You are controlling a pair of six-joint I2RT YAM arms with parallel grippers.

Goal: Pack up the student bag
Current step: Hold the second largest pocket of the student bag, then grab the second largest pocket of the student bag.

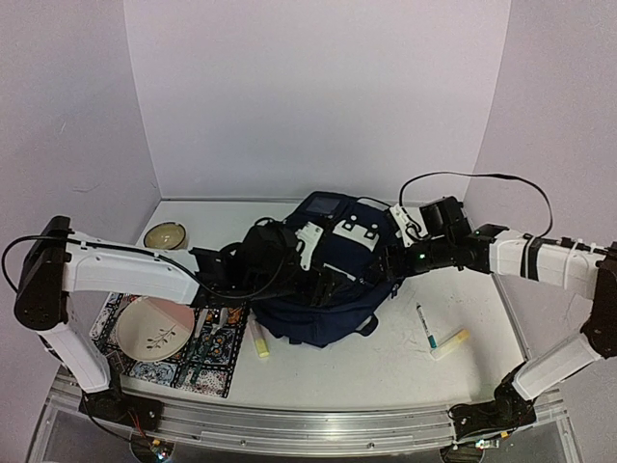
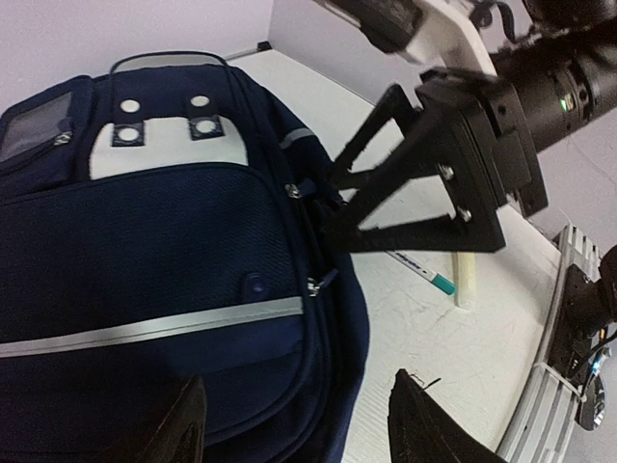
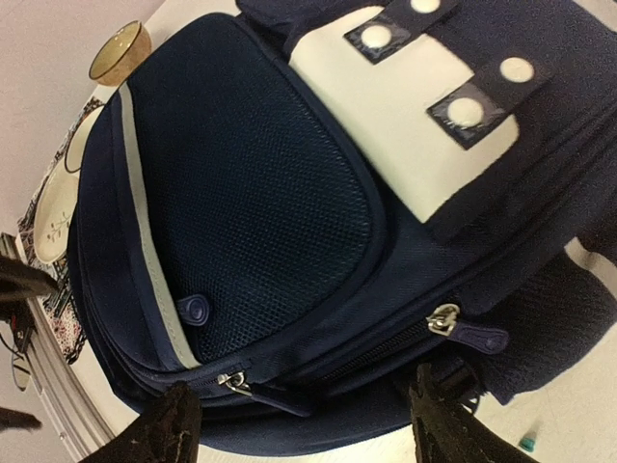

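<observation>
Bag: student bag [image 1: 323, 299] lay front-up, zips [image 3: 443, 320] reachable.
Left end effector [image 2: 299, 381]: open, empty, over the bag.
Right end effector [image 3: 304, 386]: open, empty, beside its zips.

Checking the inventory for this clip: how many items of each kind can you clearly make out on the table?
Student bag: 1
Bowl: 1
Plate: 2
Patterned mat: 1
Pen: 1
Pale yellow sticks: 2
Total: 8

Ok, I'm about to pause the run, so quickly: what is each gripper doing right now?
Left gripper: open, holding nothing, over the student bag.
Right gripper: open, holding nothing, also at the bag.
</observation>
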